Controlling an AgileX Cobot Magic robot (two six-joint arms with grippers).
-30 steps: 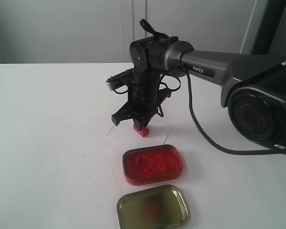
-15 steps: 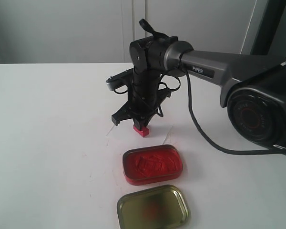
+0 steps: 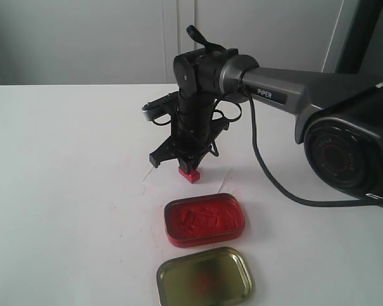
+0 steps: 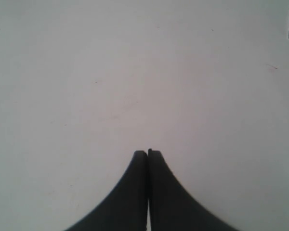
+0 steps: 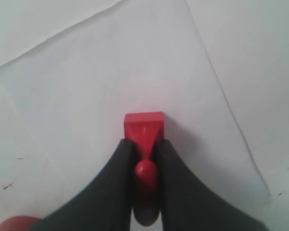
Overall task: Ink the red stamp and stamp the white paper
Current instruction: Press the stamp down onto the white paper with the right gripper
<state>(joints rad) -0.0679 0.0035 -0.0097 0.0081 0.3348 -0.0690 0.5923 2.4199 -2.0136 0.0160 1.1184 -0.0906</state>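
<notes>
The red stamp (image 3: 190,174) (image 5: 144,128) stands base-down on the white paper (image 5: 111,72), whose faint edges show around it (image 3: 225,173). My right gripper (image 3: 190,167) (image 5: 144,144) reaches straight down from above and is shut on the stamp's knob handle. The left gripper (image 4: 148,153) shows only in its wrist view, shut with nothing between its fingers, above bare white table; it is out of the exterior view.
A rectangular tin of red ink paste (image 3: 204,219) lies just in front of the paper, its gold-coloured lid (image 3: 205,276) nearer the table's front edge. The right arm's black cable (image 3: 268,172) loops over the table to the right.
</notes>
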